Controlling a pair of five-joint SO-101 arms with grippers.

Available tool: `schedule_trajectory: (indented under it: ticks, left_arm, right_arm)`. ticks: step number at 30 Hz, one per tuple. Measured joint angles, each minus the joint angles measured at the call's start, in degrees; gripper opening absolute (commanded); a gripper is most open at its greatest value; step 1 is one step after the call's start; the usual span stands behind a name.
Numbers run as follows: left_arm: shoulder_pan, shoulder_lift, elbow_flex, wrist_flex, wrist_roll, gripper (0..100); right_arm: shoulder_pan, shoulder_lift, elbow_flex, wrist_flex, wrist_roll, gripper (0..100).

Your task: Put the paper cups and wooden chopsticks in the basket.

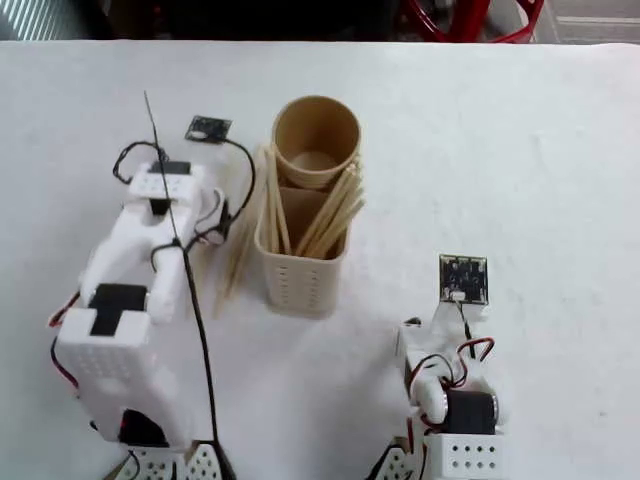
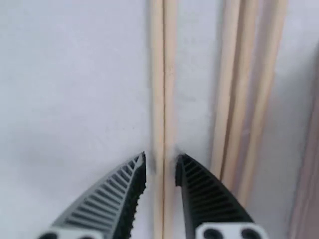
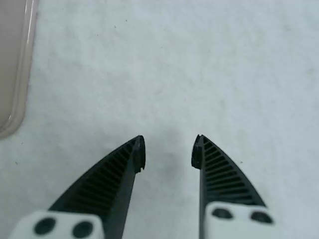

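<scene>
Now the left fingers (image 2: 137, 174) stand narrow, one on each side of a pair of wooden chopsticks (image 2: 163, 99) that lies flat on the white desk (image 1: 520, 150). The pair passes straight through the small gap between the tips. I cannot tell whether the fingers already press it. More loose chopsticks (image 2: 244, 99) lie just beside this pair, parallel to it, on the side toward the basket (image 1: 300, 270).

From the high view, the chopsticks on the desk lie along the basket's outer wall, under the front of the left arm (image 1: 140, 270). Their long axis runs from the far side of the desk toward the near side, slightly slanted. The paper cup (image 1: 315, 140) stands upright in the far compartment of the basket. Several other sticks (image 1: 330, 215) stand in the near compartment and lean toward the cup.

The right fingers (image 3: 135, 149) are open moderately and hold nothing, above bare desk near a corner of the basket.
</scene>
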Motion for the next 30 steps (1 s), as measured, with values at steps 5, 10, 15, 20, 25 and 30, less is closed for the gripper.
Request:
schedule_trajectory:
  ticks: [5,10,15,20,25,30]
  left_arm:
    - [0.4,6.2,-9.0,6.8,-0.1,5]
    - [0.4,7.0,-10.2,7.4,0.0,5]
    - [0.4,7.0,-10.4,7.6,0.0,2]
    - [0.4,7.0,-10.4,7.6,0.0,2]
    - [0.0,4.7,-8.7,6.6,0.0,2]
    - [-2.1,-8.3,5.3,-3.4,0.0,3]
  right_arm:
    - [0.0,0.0,0.0,0.0,0.0,15.9]
    - [0.0,0.0,0.0,0.0,0.0,15.9]
    - [0.0,0.0,0.0,0.0,0.0,15.9]
    - [0.0,0.0,0.0,0.0,0.0,15.9]
    - [0.0,0.0,0.0,0.0,0.0,15.9]
    - [0.0,0.0,0.0,0.0,0.0,15.9]
